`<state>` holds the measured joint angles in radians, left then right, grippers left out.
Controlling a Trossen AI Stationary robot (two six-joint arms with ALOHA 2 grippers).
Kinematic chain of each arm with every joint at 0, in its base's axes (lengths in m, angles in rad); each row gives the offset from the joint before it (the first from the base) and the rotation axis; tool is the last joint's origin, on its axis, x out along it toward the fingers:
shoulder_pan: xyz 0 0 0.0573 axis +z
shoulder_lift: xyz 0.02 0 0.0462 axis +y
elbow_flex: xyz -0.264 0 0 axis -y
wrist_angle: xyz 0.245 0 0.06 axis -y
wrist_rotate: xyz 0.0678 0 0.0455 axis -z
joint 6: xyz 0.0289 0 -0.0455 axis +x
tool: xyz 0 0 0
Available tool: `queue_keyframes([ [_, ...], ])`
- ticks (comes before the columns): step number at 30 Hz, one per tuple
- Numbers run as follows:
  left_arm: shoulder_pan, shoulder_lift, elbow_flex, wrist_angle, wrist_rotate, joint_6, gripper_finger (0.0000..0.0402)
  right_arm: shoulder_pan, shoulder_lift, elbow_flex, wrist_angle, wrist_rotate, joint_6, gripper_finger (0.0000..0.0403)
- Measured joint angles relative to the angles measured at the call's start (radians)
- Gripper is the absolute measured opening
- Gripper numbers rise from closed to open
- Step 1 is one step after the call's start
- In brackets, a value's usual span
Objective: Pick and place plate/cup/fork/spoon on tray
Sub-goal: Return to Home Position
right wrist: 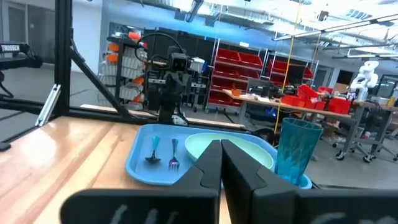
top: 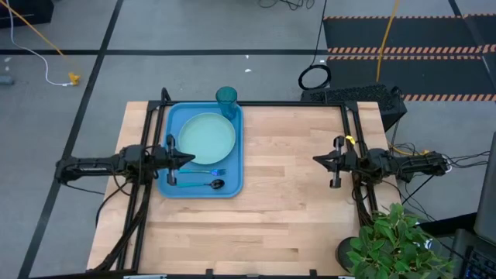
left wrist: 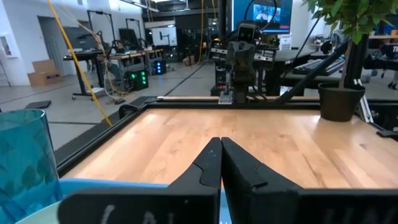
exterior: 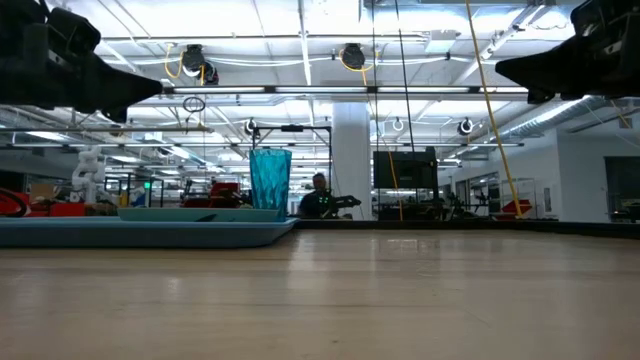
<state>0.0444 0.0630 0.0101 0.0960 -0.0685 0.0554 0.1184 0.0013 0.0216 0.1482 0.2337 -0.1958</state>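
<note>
The blue tray (top: 232, 184) lies at the table's left. On it rest the mint-green plate (top: 206, 138), the teal cup (top: 226, 102) upright at the tray's far right corner, the fork (top: 218, 172) and the spoon (top: 208, 184). The cup also shows in the low view (exterior: 270, 180) and the right wrist view (right wrist: 296, 152). My left gripper (top: 191, 159) is shut and empty, high above the tray's near half. My right gripper (top: 317, 160) is shut and empty, high above the table's right part.
A potted plant (top: 395, 240) stands at the table's near right corner. A black frame (top: 256, 104) runs along the table's far edge. Bare wood (top: 287, 201) spreads between the tray and my right arm.
</note>
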Motion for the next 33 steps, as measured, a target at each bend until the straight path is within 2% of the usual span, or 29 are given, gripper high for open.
queue_keyframes([
  [6, 0.000, -0.033, 0.000, -0.039, 0.000, -0.002, 0.0003, 0.000, 0.000, -0.008, -0.015, -0.005, 0.025, 0.0000],
  [17, 0.000, -0.038, 0.000, -0.041, 0.009, -0.002, 0.0007, 0.000, 0.001, -0.007, -0.003, -0.156, 0.021, 0.0000],
  [26, 0.000, -0.038, 0.000, -0.040, 0.010, -0.001, 0.0007, -0.004, 0.001, -0.007, -0.018, -0.156, -0.002, 0.0000],
  [33, 0.000, -0.038, 0.000, -0.040, 0.011, 0.017, 0.0004, -0.056, 0.002, -0.007, -0.077, -0.157, -0.023, 0.0000],
])
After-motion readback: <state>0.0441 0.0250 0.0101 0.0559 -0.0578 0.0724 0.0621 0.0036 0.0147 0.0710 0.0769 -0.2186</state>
